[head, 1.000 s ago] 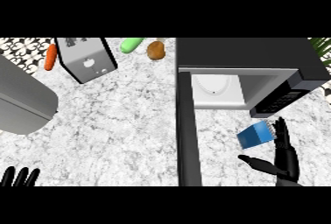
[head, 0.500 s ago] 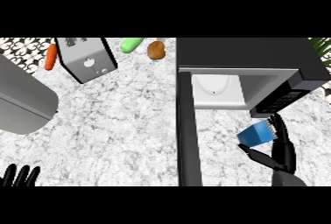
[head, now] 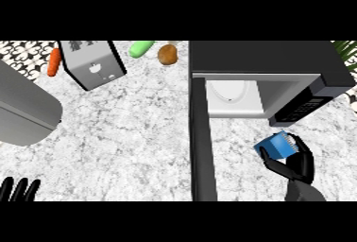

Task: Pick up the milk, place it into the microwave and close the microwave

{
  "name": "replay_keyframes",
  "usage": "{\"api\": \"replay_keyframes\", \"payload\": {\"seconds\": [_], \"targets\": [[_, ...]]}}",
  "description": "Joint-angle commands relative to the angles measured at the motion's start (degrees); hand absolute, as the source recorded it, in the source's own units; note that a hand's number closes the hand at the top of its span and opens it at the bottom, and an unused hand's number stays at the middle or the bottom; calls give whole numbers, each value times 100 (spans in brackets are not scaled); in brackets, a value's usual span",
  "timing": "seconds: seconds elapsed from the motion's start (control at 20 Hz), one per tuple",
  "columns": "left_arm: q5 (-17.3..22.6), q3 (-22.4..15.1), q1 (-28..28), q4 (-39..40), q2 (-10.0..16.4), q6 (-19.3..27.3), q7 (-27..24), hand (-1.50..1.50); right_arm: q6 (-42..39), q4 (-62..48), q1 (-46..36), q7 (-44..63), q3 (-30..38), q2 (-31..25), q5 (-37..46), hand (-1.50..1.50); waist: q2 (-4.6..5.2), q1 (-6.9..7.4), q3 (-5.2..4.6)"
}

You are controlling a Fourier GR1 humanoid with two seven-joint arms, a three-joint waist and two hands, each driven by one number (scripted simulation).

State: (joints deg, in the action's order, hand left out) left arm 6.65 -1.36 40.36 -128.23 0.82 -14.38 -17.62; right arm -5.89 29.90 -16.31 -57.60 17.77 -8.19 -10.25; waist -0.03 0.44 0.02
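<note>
Right robot hand (head: pixel 298 163), open a second ago, now curls round the milk carton (head: pixel 275 146). Carton unmoved, just near of the open microwave (head: pixel 265 61); grasp made, lift pending. Left robot hand (head: pixel 17 188) rests open, near left.

Marble counter (head: pixel 125 142), things along its far side.
Just beyond the right hand (head: pixel 298 163), the microwave (head: pixel 265 59); toaster (head: pixel 90 64), carrot (head: pixel 53 62) and potato (head: pixel 167 54) well off to its left.
</note>
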Motion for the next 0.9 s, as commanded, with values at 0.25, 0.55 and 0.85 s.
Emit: {"api": "replay_keyframes", "payload": {"seconds": [0.25,0.55,0.85], "targets": [[298,393,199,105,128,-322,-257,-150,-1369,305,219,170,-375,-286,-78,150,-15,-11,-4],[115,213,174,-47,-16,-152,-64,-150,-1862,886,469,352,-867,-411,54,150,-16,-37,-3],[296,496,279,345,22,-408,-438,-150,-1352,2991,1380,1356,-1566,18,111,150,-40,-87,-14]]}}
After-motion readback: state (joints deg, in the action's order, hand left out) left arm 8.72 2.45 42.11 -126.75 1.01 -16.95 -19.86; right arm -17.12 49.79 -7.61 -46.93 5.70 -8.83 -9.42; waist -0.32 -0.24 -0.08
